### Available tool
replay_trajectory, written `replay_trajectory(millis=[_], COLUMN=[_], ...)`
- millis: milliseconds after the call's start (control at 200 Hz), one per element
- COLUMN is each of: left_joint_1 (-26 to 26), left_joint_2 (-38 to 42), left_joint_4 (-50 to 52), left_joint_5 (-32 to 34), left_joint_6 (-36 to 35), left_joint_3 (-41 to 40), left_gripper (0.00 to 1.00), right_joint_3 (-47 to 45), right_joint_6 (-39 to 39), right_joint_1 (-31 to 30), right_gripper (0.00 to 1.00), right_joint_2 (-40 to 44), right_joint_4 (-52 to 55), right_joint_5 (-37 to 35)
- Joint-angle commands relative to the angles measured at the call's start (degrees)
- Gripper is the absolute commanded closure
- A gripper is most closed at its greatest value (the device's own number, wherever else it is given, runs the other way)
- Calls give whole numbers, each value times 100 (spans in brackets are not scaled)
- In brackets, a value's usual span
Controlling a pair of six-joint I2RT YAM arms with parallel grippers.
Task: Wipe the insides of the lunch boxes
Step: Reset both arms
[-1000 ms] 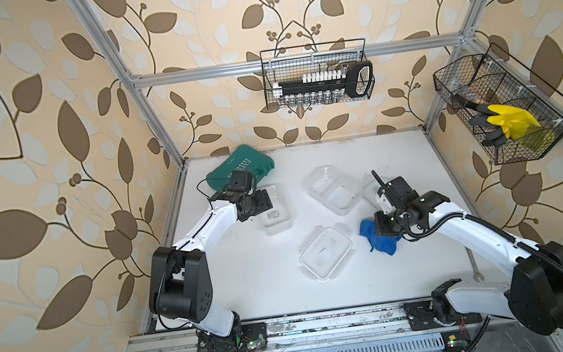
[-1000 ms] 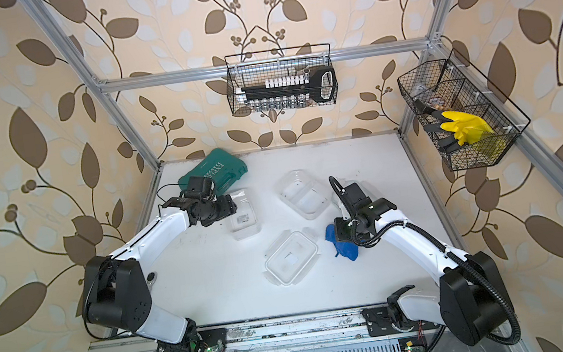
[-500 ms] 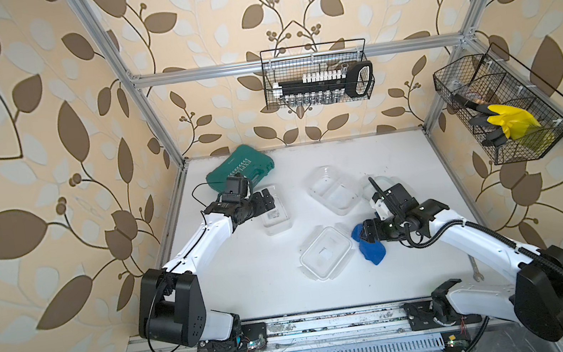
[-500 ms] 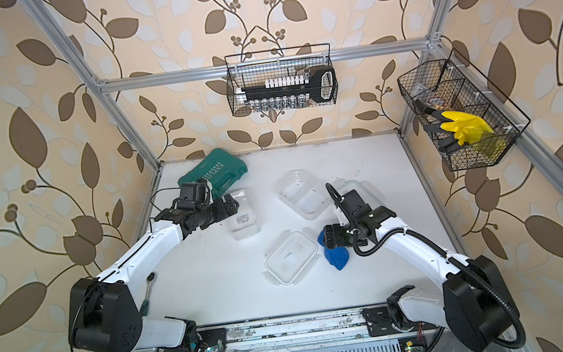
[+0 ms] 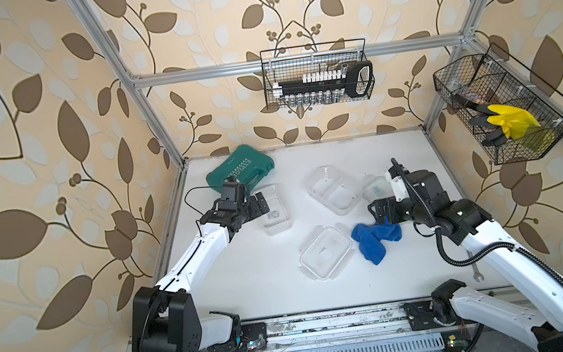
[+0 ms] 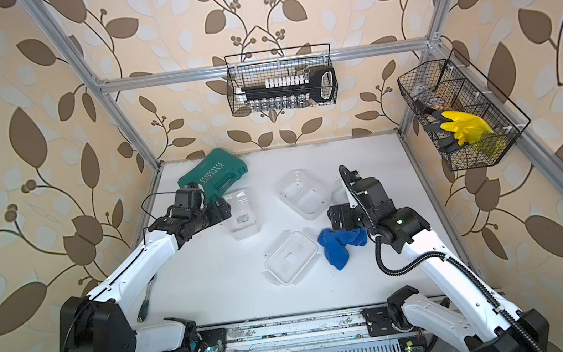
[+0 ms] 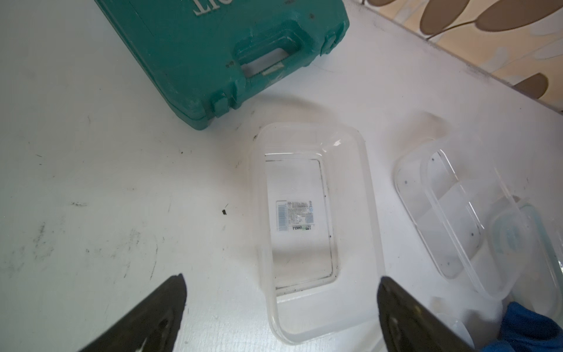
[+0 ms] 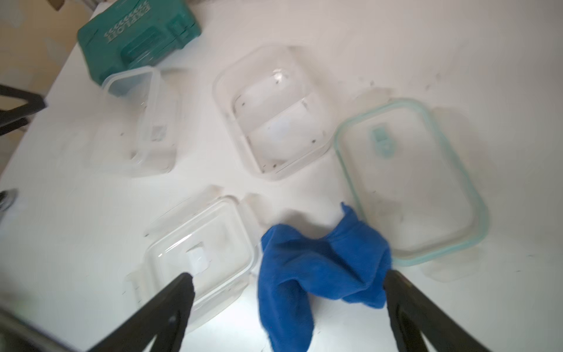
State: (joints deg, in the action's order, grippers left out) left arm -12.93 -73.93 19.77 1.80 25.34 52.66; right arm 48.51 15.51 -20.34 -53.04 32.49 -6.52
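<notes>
Let go of the blue cloth point(image 5: 375, 240) with the right pincer point(image 5: 376, 212) since a second ago; dropped it on the surface point(image 5: 249, 275).

In both top views: shows the right pincer and the left pincer point(image 5: 262, 204) spread wide, holding nothing. Puts the deep lunch box point(image 5: 275, 209) at 10 o'clock on the surface, the divided lunch box point(image 5: 330, 190) at 1 o'clock, and the blue cloth at 4 o'clock, just beside a square lid point(image 5: 326, 253). Leaves the blue cloth outside both.

From the left wrist: looks down into the deep lunch box, clear and empty, with a label point(image 7: 294, 216) under its floor and tiny dark specks point(image 7: 326, 195) along the floor edge.

From the right wrist: finds the blue cloth bunched on the surface well below the open fingers point(image 8: 408, 304), touching neither. Shows dark specks in the divided lunch box too.

Could leave dirt behind by stopping here. Could shove a light lunch box away by wiping with no hold on it.
</notes>
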Motion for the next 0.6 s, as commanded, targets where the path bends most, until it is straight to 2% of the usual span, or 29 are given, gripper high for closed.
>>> replay_trajectory(millis=[0,145,210,375,500,520,545,575,595], left_joint_1=[-8,-30,-34,-96,-104,-105,-122,-146,-171], left_joint_2=[228,695,896,1168,1360,1405,1474,1563,1618], left_joint_4=[-321,-937,-1157,-1468,-1771,-1817,-1875,-1948,-1990], left_joint_5=[303,361,479,963,1346,1392,1468,1590,1672], left_joint_6=[-164,-386,-512,-729,-853,-870,-902,-959,-999], left_joint_3=[-252,-816,-1064,-1492,-1809,-1866,-1944,-2046,-2107], left_gripper=[1,1,1,1,1,1,1,1,1], right_joint_3=[-929,-2084,-2455,-3309,-3356,-3320,-3231,-2955,-2908], right_joint_6=[-555,-1009,-1005,-983,-881,-931,-998,-1008,-998], right_joint_1=[260,596,845,1575,1790,1791,1788,1779,1794], right_gripper=[2,2,2,2,2,6,7,7,7], right_joint_2=[69,-176,-287,-487,-1670,-1960,-2053,-1992,-2063], right_joint_4=[-1912,-3758,-4349,-6423,-7416,-7782,-7690,-6965,-6979], right_joint_5=[-1506,-2153,-2180,-1238,-1106,-1127,-1025,-853,-814])
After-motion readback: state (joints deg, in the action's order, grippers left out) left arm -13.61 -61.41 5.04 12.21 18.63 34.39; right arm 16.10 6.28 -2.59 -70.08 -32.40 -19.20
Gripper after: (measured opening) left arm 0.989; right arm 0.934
